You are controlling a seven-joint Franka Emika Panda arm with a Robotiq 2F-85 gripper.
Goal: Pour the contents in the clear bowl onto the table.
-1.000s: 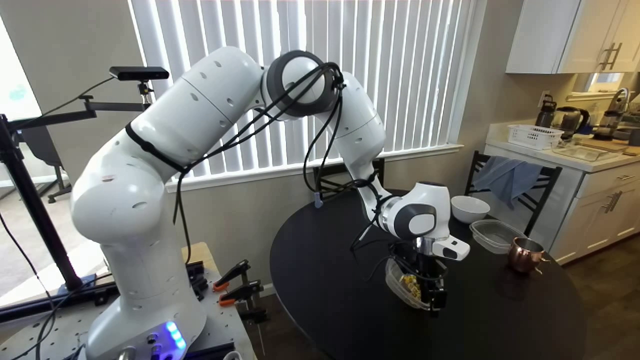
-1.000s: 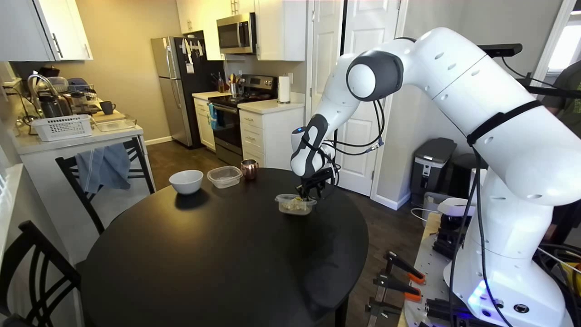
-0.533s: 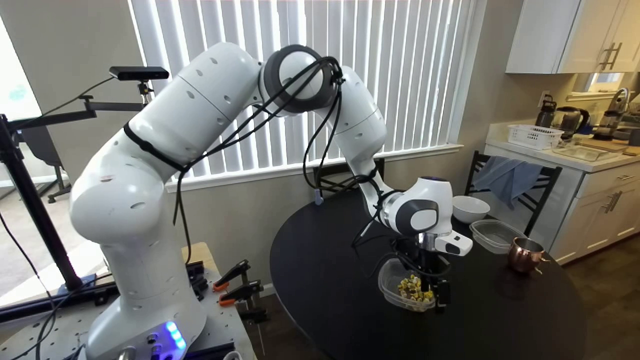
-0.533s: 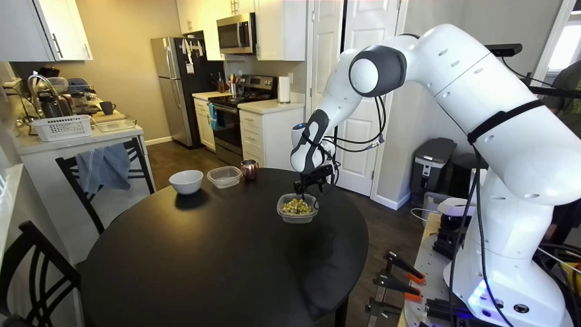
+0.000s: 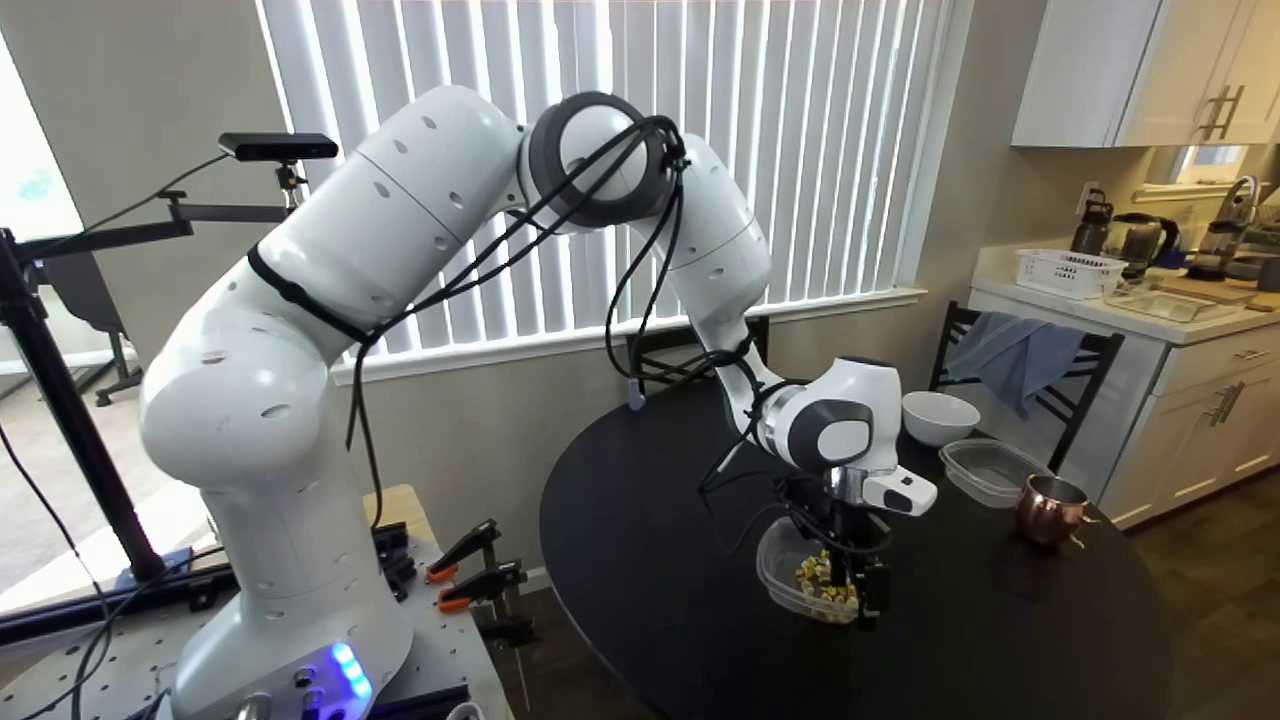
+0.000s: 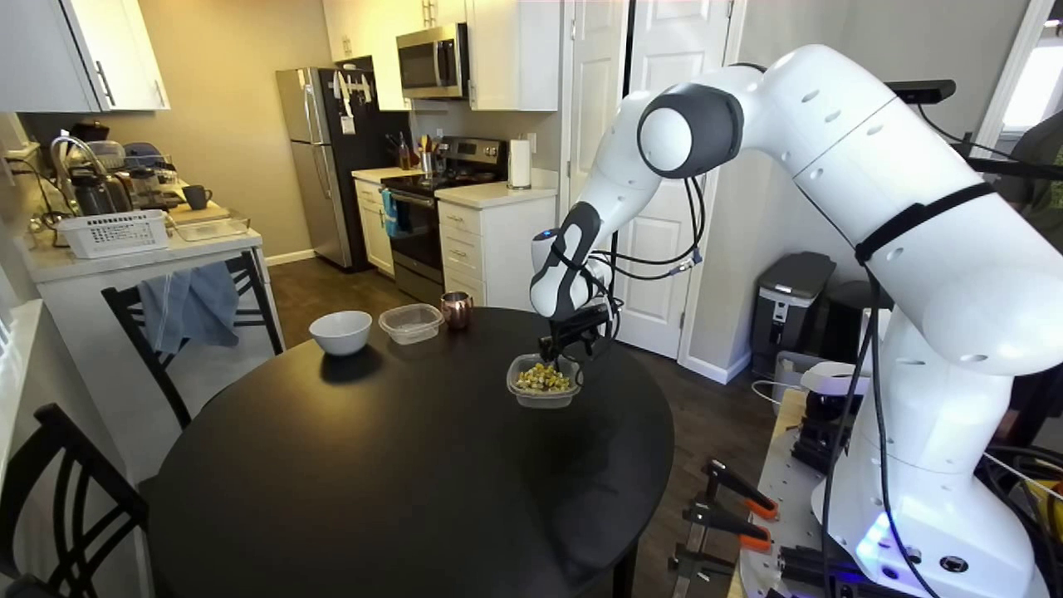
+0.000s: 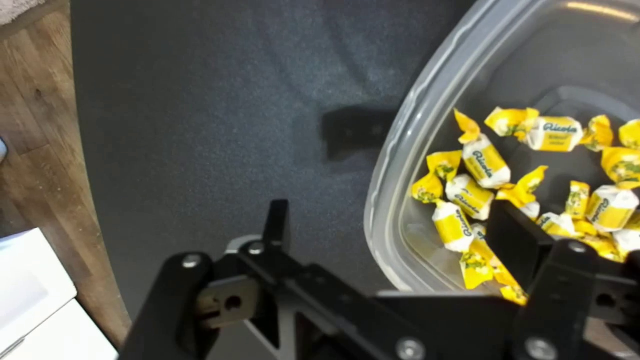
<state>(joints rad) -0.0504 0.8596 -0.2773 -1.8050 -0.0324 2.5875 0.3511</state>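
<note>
The clear bowl [image 5: 785,550] sits level on the black round table [image 6: 374,465], and it shows in both exterior views [image 6: 544,400]. The contents are yellow-and-white wrapped candies [image 6: 544,379] lying inside it, large in the wrist view [image 7: 485,162]. My gripper [image 7: 392,212] is open and straddles the bowl's rim [image 7: 382,200]. One of its fingers [image 7: 515,240] is inside the bowl over the candies; the opposite finger is outside, over the table. The gripper's jaws are apart from the bowl wall. In an exterior view the gripper [image 5: 857,583] hides the bowl's right side.
A white bowl [image 6: 340,332], another clear container [image 6: 411,324] and a copper mug [image 6: 457,309] stand along the table's far edge. Chairs [image 6: 75,490] stand around the table. Black cables [image 5: 735,545] hang from the arm by the gripper.
One second ago the bowl was tilted at the gripper; by half a second ago it sat level with its candies in view. Since then the gripper has shifted slightly; the bowl has stayed put.
</note>
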